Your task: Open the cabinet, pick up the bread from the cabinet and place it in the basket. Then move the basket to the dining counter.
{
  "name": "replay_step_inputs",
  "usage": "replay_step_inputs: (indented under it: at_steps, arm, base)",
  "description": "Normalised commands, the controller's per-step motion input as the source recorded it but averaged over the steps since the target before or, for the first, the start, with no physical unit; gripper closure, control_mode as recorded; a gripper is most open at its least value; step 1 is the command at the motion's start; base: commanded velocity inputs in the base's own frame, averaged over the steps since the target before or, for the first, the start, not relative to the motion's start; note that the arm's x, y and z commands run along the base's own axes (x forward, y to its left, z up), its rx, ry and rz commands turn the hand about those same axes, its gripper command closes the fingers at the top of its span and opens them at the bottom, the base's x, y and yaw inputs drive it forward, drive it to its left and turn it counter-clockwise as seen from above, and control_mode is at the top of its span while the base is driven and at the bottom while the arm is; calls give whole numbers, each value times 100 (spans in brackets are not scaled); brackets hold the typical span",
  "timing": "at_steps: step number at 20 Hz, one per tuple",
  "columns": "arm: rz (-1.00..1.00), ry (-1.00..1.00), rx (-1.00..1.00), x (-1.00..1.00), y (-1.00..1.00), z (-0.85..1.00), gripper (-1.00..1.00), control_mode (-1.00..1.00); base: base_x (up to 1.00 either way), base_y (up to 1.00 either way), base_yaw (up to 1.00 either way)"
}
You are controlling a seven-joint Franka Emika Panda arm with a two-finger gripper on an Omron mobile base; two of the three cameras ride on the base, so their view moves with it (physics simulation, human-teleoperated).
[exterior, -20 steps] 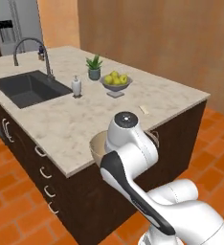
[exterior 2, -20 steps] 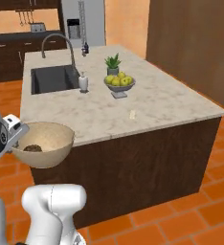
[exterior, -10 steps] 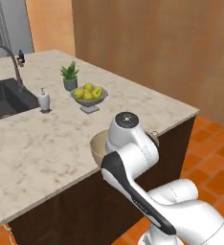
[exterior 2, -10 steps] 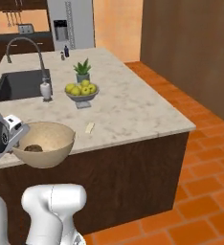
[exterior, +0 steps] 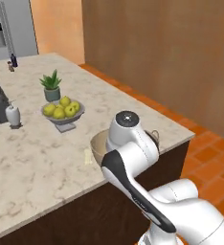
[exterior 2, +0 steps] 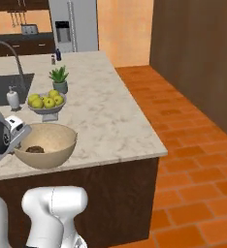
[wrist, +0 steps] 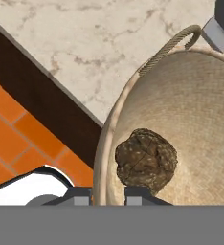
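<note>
1. Bread, a dark brown knobbly lump (wrist: 145, 160), lies inside the round tan woven basket (exterior 2: 45, 145).
2. Two-finger gripper (wrist: 108, 194) pinches the basket's near rim, jaws closed on it.
3. Keep the basket level, then lower it fully over the pale beige marble dining counter (exterior 2: 105, 121), short of the grey bowl of yellow fruit (exterior 2: 46, 103).

tan basket (exterior 2: 46, 154), dark brown bread (wrist: 145, 161), beige-veined counter (exterior 2: 110, 126)
</note>
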Motion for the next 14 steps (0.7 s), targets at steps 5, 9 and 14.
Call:
replay_step_inputs:
  at_steps: [5, 9, 14]
  arm:
    - [0, 0, 0, 0, 0, 0, 100, 100]
    - [0, 0, 0, 0, 0, 0, 100, 100]
    - [0, 0, 0, 0, 0, 0, 100, 100]
  base:
    - [79, -89, 44]
    - [89, -67, 32]
    - [26, -10, 5]
